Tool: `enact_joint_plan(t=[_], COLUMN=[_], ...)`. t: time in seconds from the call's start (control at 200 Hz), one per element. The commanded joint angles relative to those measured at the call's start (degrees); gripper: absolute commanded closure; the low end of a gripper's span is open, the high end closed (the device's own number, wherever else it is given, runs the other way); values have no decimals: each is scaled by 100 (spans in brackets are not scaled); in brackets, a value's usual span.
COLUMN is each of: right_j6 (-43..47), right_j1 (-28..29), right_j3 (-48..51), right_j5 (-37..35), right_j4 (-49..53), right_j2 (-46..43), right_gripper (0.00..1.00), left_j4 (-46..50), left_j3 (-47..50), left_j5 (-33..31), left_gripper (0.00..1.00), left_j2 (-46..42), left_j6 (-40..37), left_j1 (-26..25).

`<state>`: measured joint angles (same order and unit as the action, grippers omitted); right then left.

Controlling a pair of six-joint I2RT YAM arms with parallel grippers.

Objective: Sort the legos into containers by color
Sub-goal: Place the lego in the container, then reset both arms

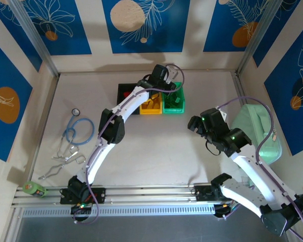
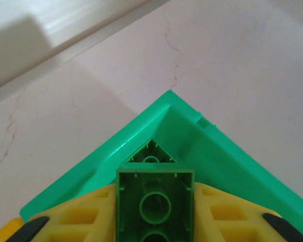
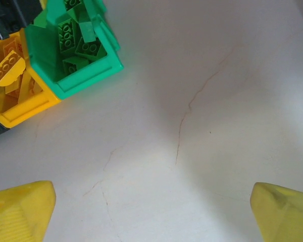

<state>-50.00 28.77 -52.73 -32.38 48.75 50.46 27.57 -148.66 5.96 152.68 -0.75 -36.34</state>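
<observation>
Status on left gripper (image 2: 155, 201): we see it clamped on one green lego (image 2: 155, 214), with a yellow finger pressed against each side of the brick and its hollow underside facing the wrist camera. The brick hangs over a corner of the green bin (image 2: 192, 131). Another green piece sits in that corner below it.

From above, we see the left arm stretched across the table (image 1: 156, 161), with its gripper over the far end of the green bin in the three-bin row. The row runs black bin (image 1: 122, 89), yellow bin (image 1: 151, 107), green bin, left to right, all touching.

Right gripper (image 1: 196, 124) is released, jaws spread wide. In its wrist view we see one yellow fingertip (image 3: 20, 212) low in each bottom corner, with bare table between them and nothing held. It hovers near the row, to the right of it and nearer the arm bases.

The right wrist view shows several green bricks (image 3: 73, 40) piled in the green bin and yellow bricks (image 3: 7, 68) in the yellow bin beside it. We can't make out the black bin's contents beyond a red speck in the top view.

Off to the sides are a blue stethoscope (image 1: 78, 132) at left and a mint-green case (image 1: 260, 132) at right. Both sit well apart from the bins.
</observation>
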Motion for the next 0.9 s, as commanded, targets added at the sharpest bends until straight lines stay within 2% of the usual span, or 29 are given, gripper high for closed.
enact_joint_plan(t=[0.0, 0.025, 0.045, 0.1, 0.17, 0.24, 0.32, 0.465, 0.535, 0.625, 0.69, 0.73, 0.795, 0.896], right_j6=[-50, -45, -45, -45, 43, 306, 903, 1936, 2699, 3517, 3590, 3464, 3436, 3820], right_j1=[79, 105, 125, 190, 249, 292, 495, 792, 805, 673, 213, -228, -799, -1167], right_j3=[-27, -19, -23, -11, 49, 179, 442, 1319, 1834, 2512, 2812, 2769, 2833, 3045], right_j5=[109, 109, 117, 96, 178, 434, 590, 70, 50, -136, -131, 240, 707, 857], right_j4=[-113, -128, -133, -154, -275, -560, -1181, -2663, -3464, -4256, -4460, -4243, -4288, -4782], right_j2=[12, 37, 47, 106, 210, 332, 401, 225, 4, -294, -444, -528, -653, -808], right_gripper=[1, 1, 1, 1, 1, 1, 1, 1, 1, 1, 1, 1, 1, 1], left_j4=[-24, -28, -31, -94, -288, -852, -1725, -3564, -3774, -2922, -2366, -2257, -2475, -2996], left_j3=[-137, -81, -24, 195, 711, 1704, 3201, 6427, 7528, 8377, 9031, 9537, 10503, 11755], left_j5=[121, 116, 114, 63, 65, 92, 23, -649, -1325, -2318, -3347, -3986, -4650, -5487], left_gripper=[43, 28, 20, 11, 9, 9, 9, 6, 4, 4, 5, 5, 5, 4], left_j2=[-52, -97, -142, -330, -770, -1509, -2629, -4931, -5881, -6853, -7487, -7866, -8457, -9284], left_j6=[-39, -39, -41, -1, 115, 290, 424, 403, 344, 274, 341, 415, 361, 249], left_j1=[-66, -65, -66, -66, -62, -65, -87, -137, -134, -132, -137, -124, -96, -77])
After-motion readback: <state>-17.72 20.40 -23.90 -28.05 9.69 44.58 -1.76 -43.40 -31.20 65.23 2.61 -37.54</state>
